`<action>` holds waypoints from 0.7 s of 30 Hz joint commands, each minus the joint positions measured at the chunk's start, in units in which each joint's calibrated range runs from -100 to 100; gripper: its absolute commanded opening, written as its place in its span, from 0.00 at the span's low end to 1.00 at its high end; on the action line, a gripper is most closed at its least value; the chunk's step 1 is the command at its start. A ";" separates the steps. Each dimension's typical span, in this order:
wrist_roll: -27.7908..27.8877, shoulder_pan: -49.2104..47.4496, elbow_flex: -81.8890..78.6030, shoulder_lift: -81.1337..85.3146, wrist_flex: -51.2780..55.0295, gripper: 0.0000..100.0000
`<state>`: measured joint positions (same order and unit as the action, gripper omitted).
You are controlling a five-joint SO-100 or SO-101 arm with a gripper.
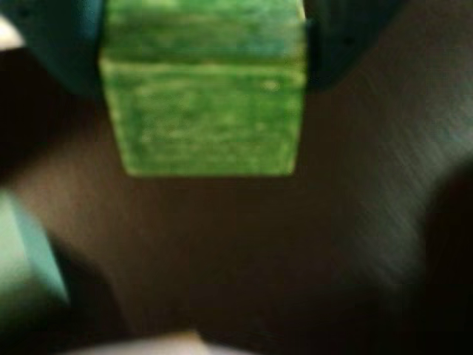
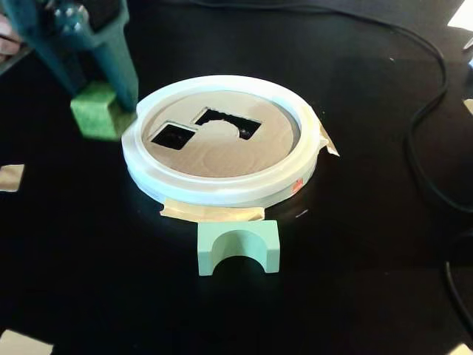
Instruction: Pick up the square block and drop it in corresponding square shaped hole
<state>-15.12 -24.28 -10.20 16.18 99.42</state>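
Observation:
The square block point(image 2: 98, 111), a green marbled cube, sits between the teal fingers of my gripper point(image 2: 100, 103) at the upper left of the fixed view, just left of the board's white rim point(image 2: 222, 188). In the wrist view the block point(image 1: 207, 111) fills the top centre and my gripper point(image 1: 203, 74) is shut on it, one finger pressed to each side. The square shaped hole point(image 2: 172, 136) is a dark cut-out on the left of the tan board, a short way right of the block. The block is clear of the table.
A larger arch-shaped cut-out point(image 2: 229, 122) lies beside the square hole. A pale mint arch block point(image 2: 238, 248) stands in front of the board. A black cable point(image 2: 429, 111) runs along the right side. Tape scraps point(image 2: 11, 177) lie at the left edge.

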 commanded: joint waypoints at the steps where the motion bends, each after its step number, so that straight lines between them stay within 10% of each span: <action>1: -3.76 -10.93 4.74 2.22 -4.84 0.37; 21: -9.18 -25.04 4.83 -20.44 -24.31 0.38</action>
<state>-22.69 -44.66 -9.91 -3.70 77.89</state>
